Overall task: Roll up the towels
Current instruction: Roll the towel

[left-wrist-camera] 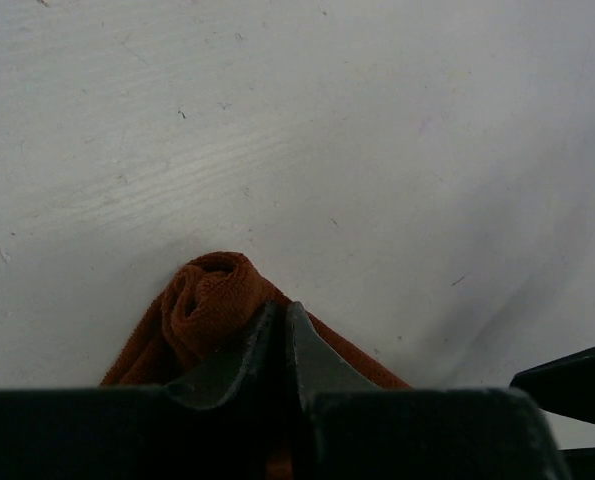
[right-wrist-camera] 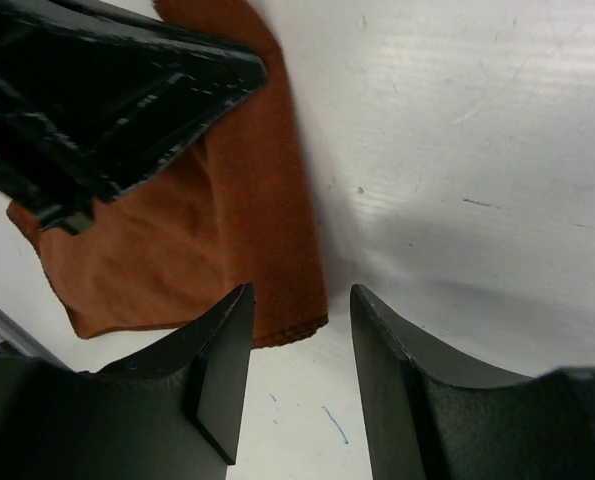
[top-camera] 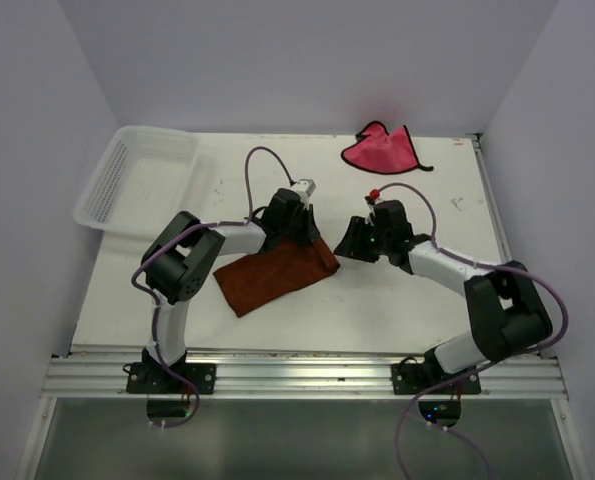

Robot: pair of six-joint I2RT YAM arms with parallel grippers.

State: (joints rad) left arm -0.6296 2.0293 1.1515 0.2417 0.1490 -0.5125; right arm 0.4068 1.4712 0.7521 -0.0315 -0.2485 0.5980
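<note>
Left pincer (left-wrist-camera: 282,345) — nipped narrow on bunched corner of rust-orange towel (left-wrist-camera: 202,300) | right pincer (right-wrist-camera: 299,380) — jaws apart, empty, just beside towel's edge | pink-red towel (top-camera: 380,148) well apart on bench (top-camera: 397,300)

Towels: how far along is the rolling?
Done: nothing rolled. In hand: left gripper is pinched on the brown towel, with only a small curl at its tips; the rest lies flat. Right gripper is open beside its edge. Remaining: finish this roll, then the pink towel, unrolled at the far edge.
</note>
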